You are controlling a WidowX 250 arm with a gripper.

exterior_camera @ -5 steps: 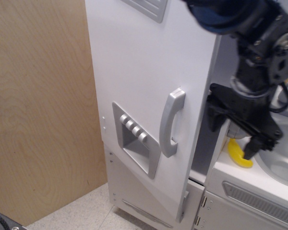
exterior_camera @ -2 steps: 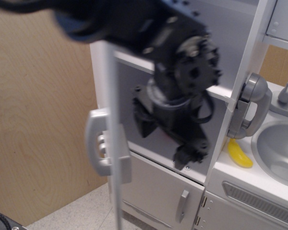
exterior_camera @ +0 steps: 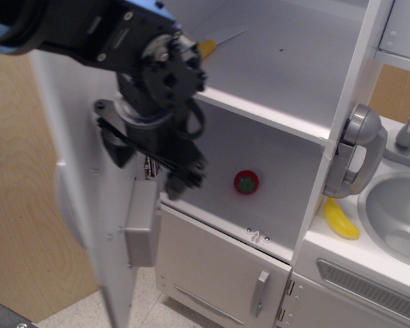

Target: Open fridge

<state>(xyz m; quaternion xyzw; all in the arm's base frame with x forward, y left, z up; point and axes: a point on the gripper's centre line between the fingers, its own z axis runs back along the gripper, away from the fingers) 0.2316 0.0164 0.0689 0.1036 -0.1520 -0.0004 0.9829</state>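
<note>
1. White fridge [exterior_camera: 287,89] stands open at centre, its door [exterior_camera: 89,198] swung wide to the left.
2. A red toy [exterior_camera: 246,182] sits on its lower shelf.
3. The dark fingers [exterior_camera: 181,179] hang blurred just inside the door's inner face; their spread cannot be told.

A single camera stands close in front of the fridge [exterior_camera: 273,102], set somewhat above and looking slightly down into its open shelves. The arm [exterior_camera: 123,48] crosses the upper left foreground; the sink [exterior_camera: 396,212] sits at right.
</note>
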